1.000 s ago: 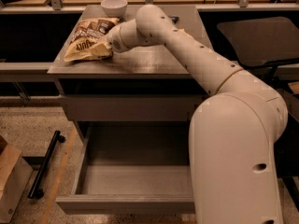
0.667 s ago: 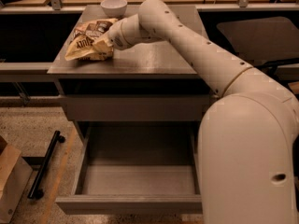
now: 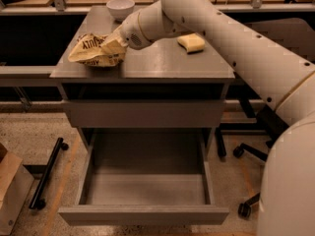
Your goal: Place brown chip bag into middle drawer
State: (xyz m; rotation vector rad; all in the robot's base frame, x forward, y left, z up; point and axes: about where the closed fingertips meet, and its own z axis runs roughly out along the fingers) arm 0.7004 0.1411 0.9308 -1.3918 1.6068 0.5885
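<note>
One arm reaches in from the right of the frame, and its gripper (image 3: 116, 42) sits over the left part of the cabinet top (image 3: 162, 65), its tip closed on the right end of the brown chip bag (image 3: 92, 52). It has a hold on the bag, and the tip is buried in the crumpled foil.

The bag hangs from the gripper, lifted off the top, in the upper left of the frame. Its long axis runs left to right, stretching away from the gripper toward the cabinet's left edge. A yellow sponge (image 3: 191, 43) rests on the cabinet top, well apart to the right behind the arm. A white bowl (image 3: 120, 7) stands at the back edge, above the gripper in the frame.

The middle drawer (image 3: 142, 214) is pulled fully out at the bottom centre, its tray bare, lying below and in front of the bag. Between them are the front lip of the top and the closed upper drawer front (image 3: 145, 113). I judge the bag must come forward past these before it goes down. A black bar (image 3: 47, 173) lies on the floor at the lower left, and chair casters (image 3: 239, 151) stand at the right, both clear of that path.
</note>
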